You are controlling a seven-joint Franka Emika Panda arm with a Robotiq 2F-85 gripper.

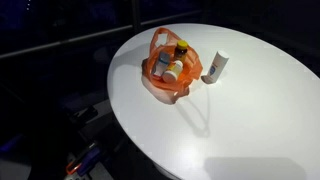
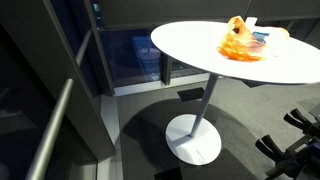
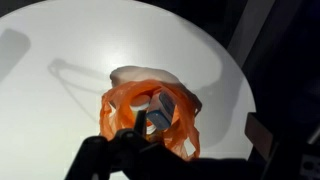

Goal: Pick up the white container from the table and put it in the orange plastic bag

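Hovering over the bag with the gripper, too dark, cannot tell if clenched or released. Standing on the tabletop just beside it: container.

Orange plastic bag sits open on the white desk, small items inside. Gripper in dark silhouette overlaps the bag's near edge; jaw state unreadable.
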